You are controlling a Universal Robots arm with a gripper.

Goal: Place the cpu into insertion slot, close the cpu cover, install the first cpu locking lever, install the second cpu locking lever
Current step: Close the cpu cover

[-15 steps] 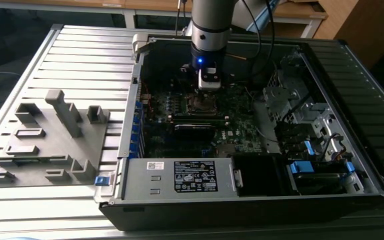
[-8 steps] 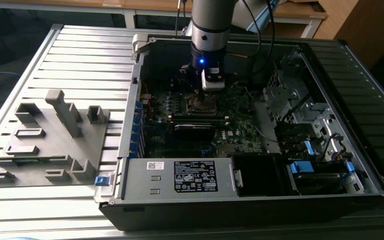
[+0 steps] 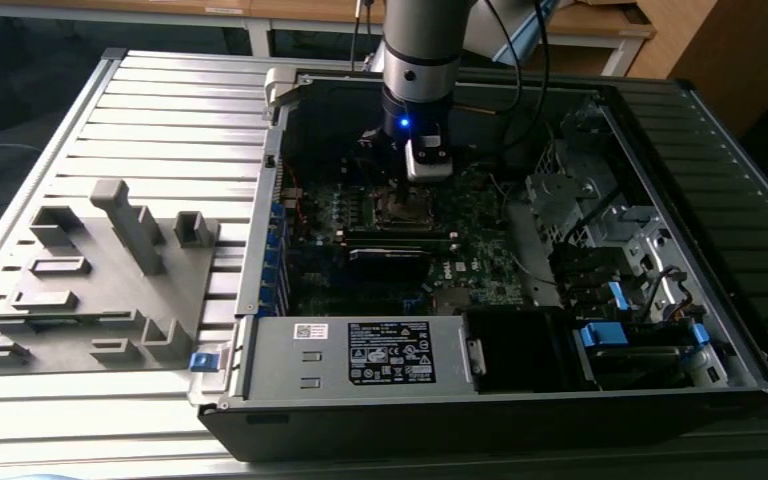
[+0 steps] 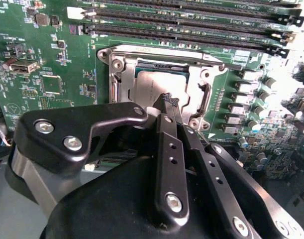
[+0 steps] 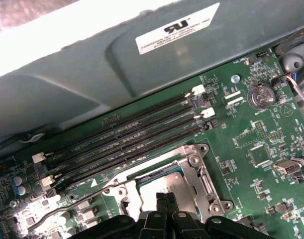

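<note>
At the gripper [image 4: 166, 102]: fingers pressed together, nothing visible between them, tips just above or touching the cpu [image 4: 147, 87]; cannot tell which. Directly beneath, seated square in the insertion slot [image 3: 404, 208], silvery top showing through the cut-out of the cpu cover [image 4: 190, 89]. Seemingly lying flat around the chip, so placing judged done, closing done or nearly so.

Just beside the socket, toward the case's far wall in the exterior view, long memory slots [image 5: 132, 134] in parallel rows. Off one socket corner, a thin wire locking lever [image 5: 67, 211] sticking out over the green motherboard [image 5: 231, 144] rather than tucked along the frame; judged not yet latched. Second lever's state: cannot tell. Both lever steps judged left to do.

Further up, reaching straight down from the exterior view's top edge into the open computer case [image 3: 491, 425], wrist vertical, blue light lit, over the board's far half. Well apart, at the exterior view's left, a grey fixture tray [image 3: 117, 285] on the slatted table [image 3: 157, 100].
</note>
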